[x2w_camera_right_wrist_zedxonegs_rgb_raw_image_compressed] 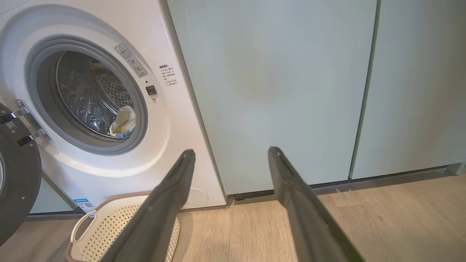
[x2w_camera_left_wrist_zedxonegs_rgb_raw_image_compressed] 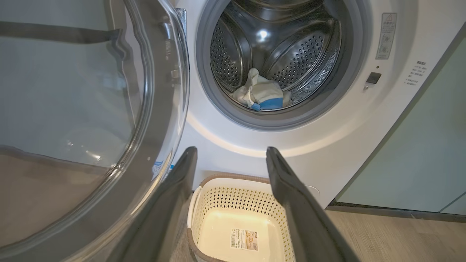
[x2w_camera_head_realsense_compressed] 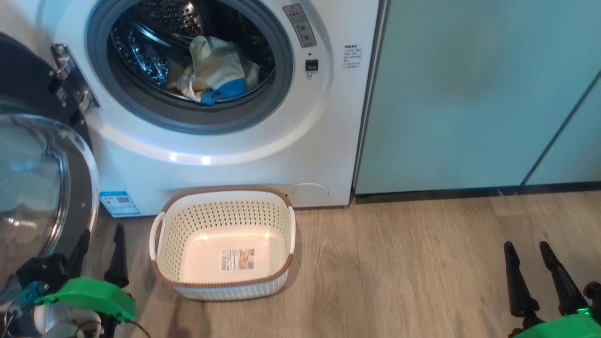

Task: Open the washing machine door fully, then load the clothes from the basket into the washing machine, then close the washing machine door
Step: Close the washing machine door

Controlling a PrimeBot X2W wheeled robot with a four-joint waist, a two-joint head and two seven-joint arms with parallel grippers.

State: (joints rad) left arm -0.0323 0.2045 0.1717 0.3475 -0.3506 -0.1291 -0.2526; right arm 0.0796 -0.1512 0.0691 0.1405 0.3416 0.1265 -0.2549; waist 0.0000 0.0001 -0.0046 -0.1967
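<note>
Left pincer (x2w_camera_head_realsense_compressed: 102, 230) low beside the basket (x2w_camera_head_realsense_compressed: 225, 189), right pincer (x2w_camera_head_realsense_compressed: 526, 245) well apart, both released, fingers forward.

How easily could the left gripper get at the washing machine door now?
Probably yes: the open, empty left gripper sits right beside the washing machine door, which stands wide open, with nothing between them.

washing machine (x2w_camera_head_realsense_compressed: 300, 155) white | basket (x2w_camera_head_realsense_compressed: 225, 281) cream, brown rim | clothes (x2w_camera_head_realsense_compressed: 213, 70) yellow-blue

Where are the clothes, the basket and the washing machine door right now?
the clothes (x2w_camera_head_realsense_compressed: 213, 70), head view, middle of the pale cloth.
the basket (x2w_camera_head_realsense_compressed: 225, 220), head view, perforated back wall.
the washing machine door (x2w_camera_head_realsense_compressed: 28, 188), head view, glass bowl.
</note>
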